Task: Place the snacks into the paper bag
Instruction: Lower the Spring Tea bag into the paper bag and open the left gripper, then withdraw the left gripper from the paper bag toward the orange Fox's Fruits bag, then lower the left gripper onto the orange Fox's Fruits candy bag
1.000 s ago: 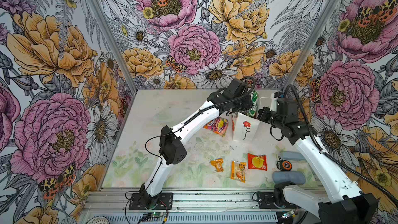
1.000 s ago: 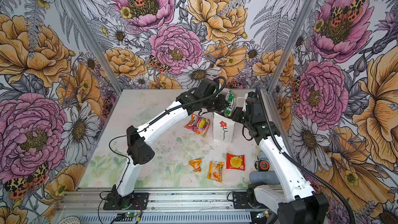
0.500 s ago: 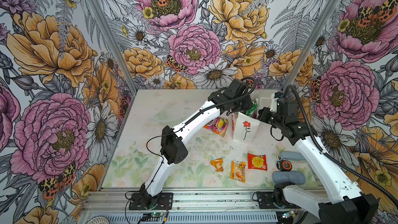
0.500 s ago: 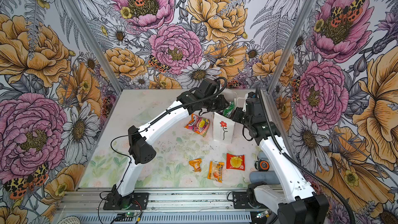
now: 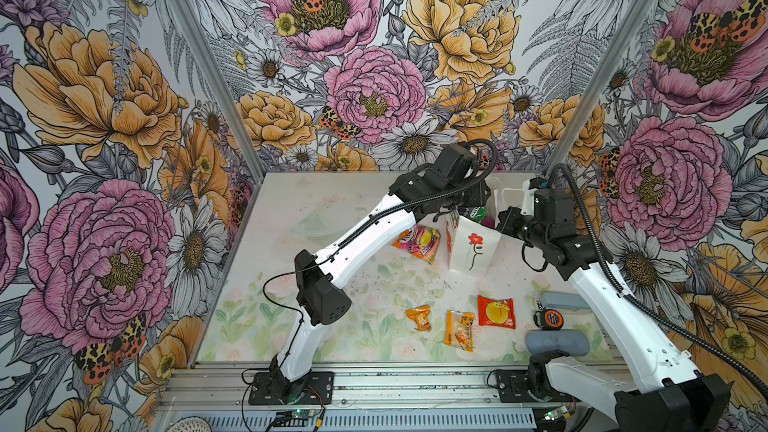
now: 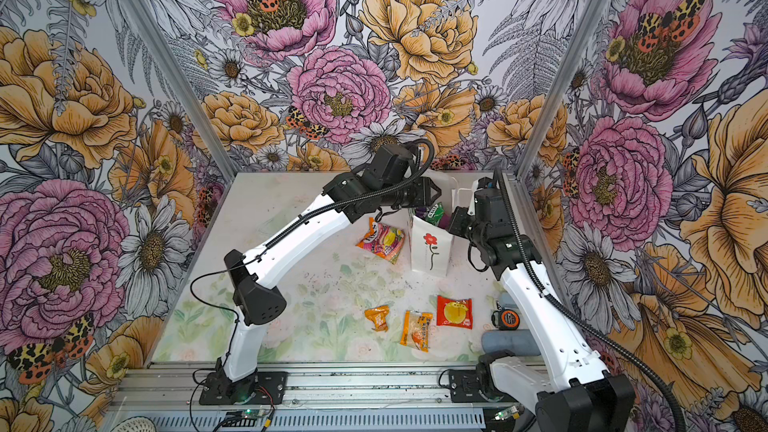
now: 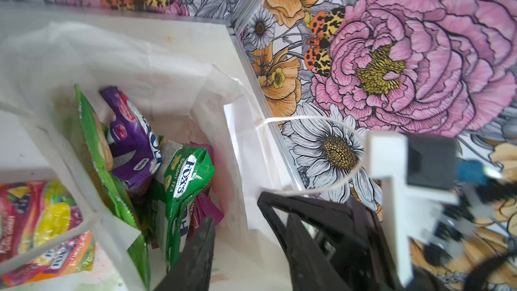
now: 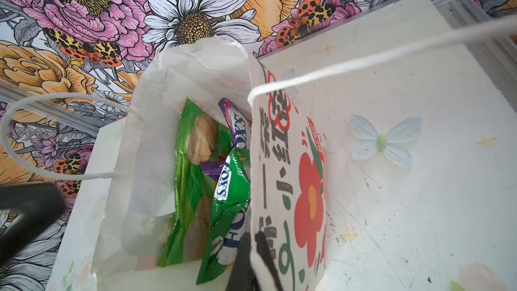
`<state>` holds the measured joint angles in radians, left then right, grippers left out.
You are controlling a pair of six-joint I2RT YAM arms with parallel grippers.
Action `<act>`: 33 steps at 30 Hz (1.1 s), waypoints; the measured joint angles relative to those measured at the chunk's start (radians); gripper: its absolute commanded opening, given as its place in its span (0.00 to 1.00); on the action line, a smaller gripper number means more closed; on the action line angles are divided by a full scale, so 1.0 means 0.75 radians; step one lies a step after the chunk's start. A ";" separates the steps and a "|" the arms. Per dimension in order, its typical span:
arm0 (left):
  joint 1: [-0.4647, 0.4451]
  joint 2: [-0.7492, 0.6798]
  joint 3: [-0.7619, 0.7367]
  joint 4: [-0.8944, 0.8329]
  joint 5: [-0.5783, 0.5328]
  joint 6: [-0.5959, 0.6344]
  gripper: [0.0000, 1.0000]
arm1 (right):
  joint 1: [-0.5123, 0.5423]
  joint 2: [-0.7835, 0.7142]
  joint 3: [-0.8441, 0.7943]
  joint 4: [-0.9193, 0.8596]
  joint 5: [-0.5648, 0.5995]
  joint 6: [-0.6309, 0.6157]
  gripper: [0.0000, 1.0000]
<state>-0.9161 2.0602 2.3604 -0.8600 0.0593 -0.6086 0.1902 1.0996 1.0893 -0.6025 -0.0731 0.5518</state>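
The white paper bag (image 5: 471, 253) (image 6: 430, 255) with a red flower stands upright at the back right of the table. Inside it lie a green Fox's packet (image 7: 184, 180) (image 8: 229, 191), a purple one (image 7: 131, 141) and a large green one (image 7: 92, 141). My left gripper (image 7: 235, 211) (image 5: 477, 200) hovers over the bag's mouth, open and holding nothing. My right gripper (image 8: 253, 237) (image 5: 500, 218) is shut on the bag's front wall at the rim. A purple and orange Fox's bag (image 5: 417, 241) lies left of the bag. Two orange sachets (image 5: 419, 317) (image 5: 459, 330) and a red sachet (image 5: 496, 312) lie near the front.
An orange-black tape measure (image 5: 549, 319) and two grey-blue cases (image 5: 557, 342) (image 5: 563, 300) sit at the front right beside the right arm. A white tray (image 5: 513, 193) stands behind the bag by the back wall. The bag's cord handles (image 8: 363, 60) loop outward.
My left gripper held the green Fox's packet above the bag's mouth; it has opened and the packet now sits inside the bag. The right gripper has kept its hold on the bag.
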 measured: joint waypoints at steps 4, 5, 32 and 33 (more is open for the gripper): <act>-0.036 -0.203 -0.130 0.005 -0.049 0.091 0.50 | 0.000 0.000 0.000 0.000 0.001 -0.006 0.00; -0.039 -0.265 -0.178 0.005 -0.070 0.115 0.51 | -0.001 0.000 0.000 0.000 0.001 -0.009 0.00; 0.617 -0.791 -1.255 0.185 0.033 0.107 0.67 | -0.003 -0.003 -0.001 -0.009 0.003 -0.020 0.00; 0.621 -0.769 -1.257 0.199 0.049 0.107 0.68 | -0.003 -0.005 -0.001 -0.010 0.007 -0.020 0.00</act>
<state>-0.4507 1.4834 1.4174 -0.7109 0.0959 -0.5282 0.1883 1.0958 1.0889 -0.6098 -0.0681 0.5369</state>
